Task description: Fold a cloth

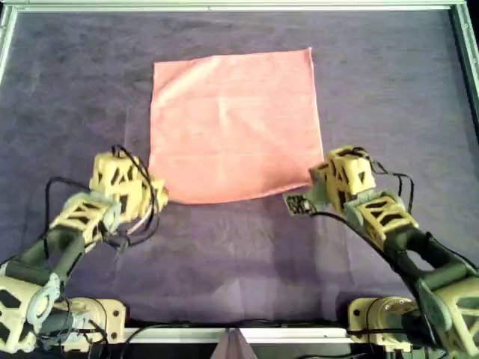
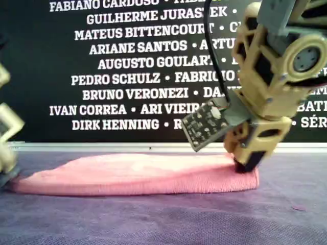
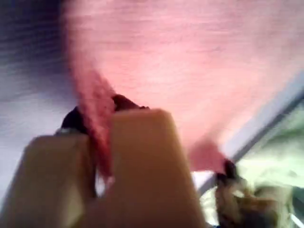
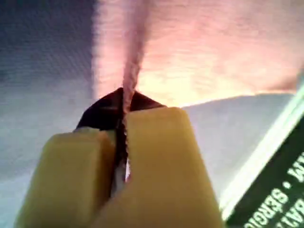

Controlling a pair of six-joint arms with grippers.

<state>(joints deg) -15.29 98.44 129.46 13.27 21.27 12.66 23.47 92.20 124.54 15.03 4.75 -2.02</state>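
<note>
Both end effectors pinching soft square cloth (image 1: 236, 123)

This looks like a robotics lab or a demonstration stand, not a home. Two tan, skeletal plastic arms (image 1: 82, 217) with loose black cables are bolted at the near edge of a framed work surface, and one carries a bare green circuit board (image 2: 207, 124). A dark purple felt-like mat (image 1: 239, 254) covers the surface, bounded by a pale metal frame (image 1: 224, 5). In the exterior view, a black banner printed with white names (image 2: 127, 76) stands along the far side, like a credits wall.
</note>
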